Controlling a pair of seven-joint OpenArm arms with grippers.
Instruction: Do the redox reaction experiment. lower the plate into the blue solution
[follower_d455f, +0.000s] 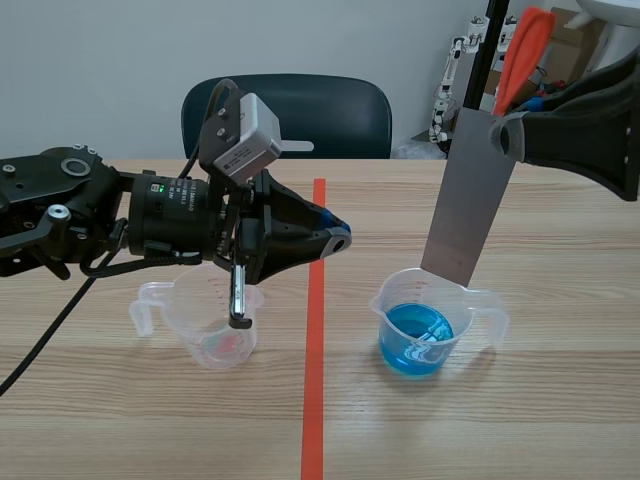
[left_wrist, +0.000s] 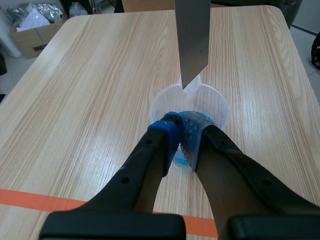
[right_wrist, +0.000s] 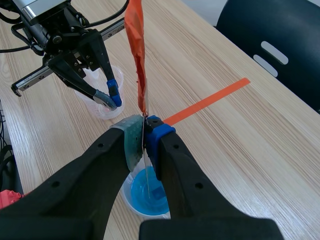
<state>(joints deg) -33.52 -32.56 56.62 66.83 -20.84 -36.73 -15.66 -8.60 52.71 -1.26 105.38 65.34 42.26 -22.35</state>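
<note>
The right gripper (right_wrist: 144, 139) had its fingers clamped on the upper part of the grey plate (follower_d455f: 470, 190), hanging it near upright over the beaker (follower_d455f: 392, 300) so a straight descent would dip it. Its lower corner sat at the rim, above the blue solution (follower_d455f: 415, 335) (seemingly not yet wet). The left gripper (left_wrist: 181, 127), fingers closed together on nothing, hovered near the second beaker (follower_d455f: 205, 340), out of the way.
</note>
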